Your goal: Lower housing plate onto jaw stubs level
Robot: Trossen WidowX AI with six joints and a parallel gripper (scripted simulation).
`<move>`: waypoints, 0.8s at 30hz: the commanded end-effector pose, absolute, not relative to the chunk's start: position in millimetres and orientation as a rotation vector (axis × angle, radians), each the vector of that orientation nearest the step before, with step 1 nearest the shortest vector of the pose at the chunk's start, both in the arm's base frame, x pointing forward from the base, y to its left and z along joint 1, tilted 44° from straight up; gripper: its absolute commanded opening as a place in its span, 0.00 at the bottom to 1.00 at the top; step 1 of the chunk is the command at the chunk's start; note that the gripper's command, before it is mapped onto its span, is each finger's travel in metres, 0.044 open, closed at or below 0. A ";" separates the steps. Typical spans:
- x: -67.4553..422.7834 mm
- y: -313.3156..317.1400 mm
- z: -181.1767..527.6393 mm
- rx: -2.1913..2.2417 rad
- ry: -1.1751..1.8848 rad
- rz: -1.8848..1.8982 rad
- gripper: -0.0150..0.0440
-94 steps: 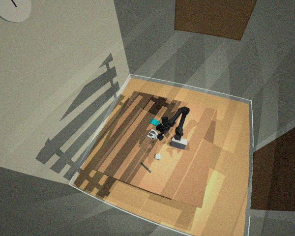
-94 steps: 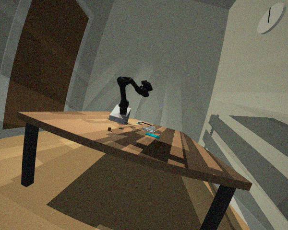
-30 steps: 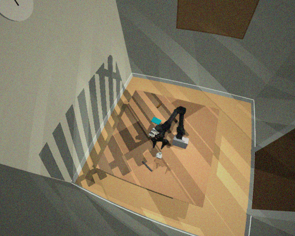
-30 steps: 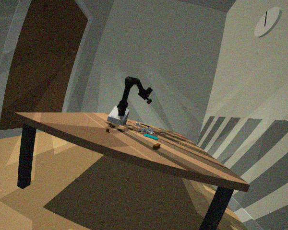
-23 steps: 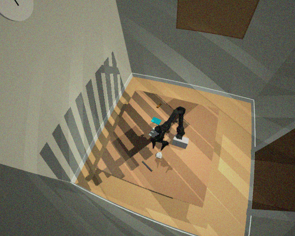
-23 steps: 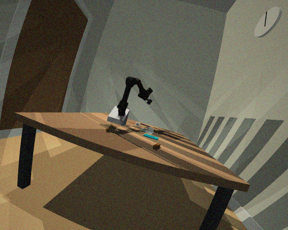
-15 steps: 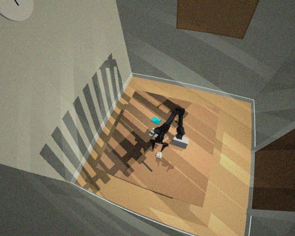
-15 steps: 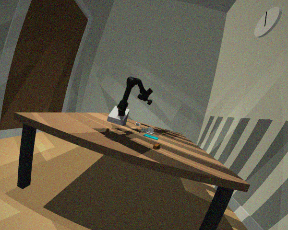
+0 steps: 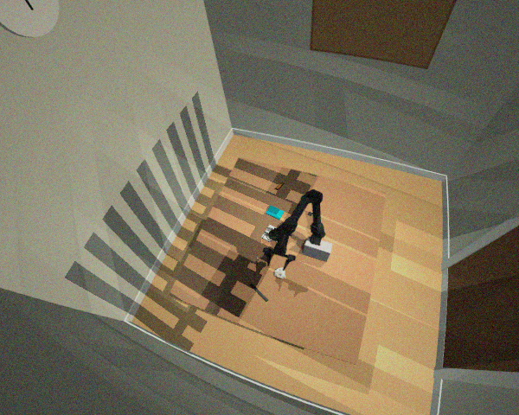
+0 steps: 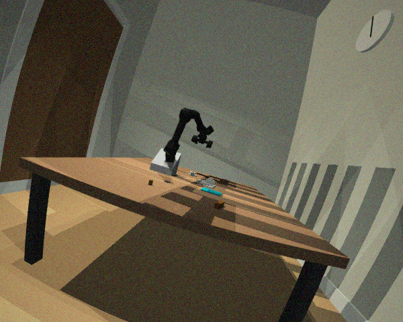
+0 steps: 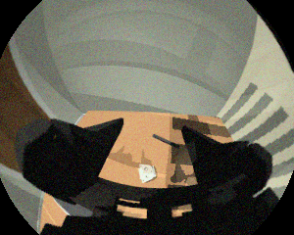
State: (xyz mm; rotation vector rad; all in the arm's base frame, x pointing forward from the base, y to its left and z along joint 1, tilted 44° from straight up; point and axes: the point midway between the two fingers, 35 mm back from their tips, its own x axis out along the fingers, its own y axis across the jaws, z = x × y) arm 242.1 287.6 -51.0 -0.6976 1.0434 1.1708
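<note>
My gripper (image 9: 277, 264) (image 10: 202, 141) (image 11: 154, 124) is wide open and empty, high above the table. A small white plate-like piece (image 9: 279, 272) (image 11: 147, 173) with a mark or hole at its middle lies on the table; it is probably the housing plate. It also shows small in the exterior view (image 10: 192, 173). A pale grey-white assembly (image 9: 267, 233) (image 10: 209, 182) with slim parts lies on the table, partly behind the arm in the top view. The jaws, pins and stubs are too small to tell apart. The white piece and the assembly lie apart.
A cyan block (image 9: 275, 211) (image 10: 211, 191) lies beside the assembly, and an orange-brown block (image 9: 278, 186) (image 10: 219, 204) beyond it. A dark rod (image 9: 259, 292) (image 11: 166, 140) lies past the white piece. A small brown cube (image 10: 150, 182) stands near the arm's pale base (image 9: 317, 250) (image 10: 164, 162). Striped shadows cross the table.
</note>
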 end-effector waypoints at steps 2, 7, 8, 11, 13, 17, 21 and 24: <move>240.4 282.1 -61.4 -0.791 1.055 1.197 1.00; 238.7 277.6 -69.5 -0.880 1.059 1.231 1.00; 238.3 276.6 -71.0 -0.898 1.060 1.238 1.00; 237.2 273.7 -75.7 -0.952 1.063 1.260 1.00; 236.5 271.8 -78.7 -0.987 1.065 1.275 1.00; 234.9 267.7 -84.6 -1.058 1.068 1.307 1.00; 233.3 263.6 -90.3 -1.128 1.071 1.340 1.00; 232.0 260.4 -94.3 -1.181 1.073 1.367 1.00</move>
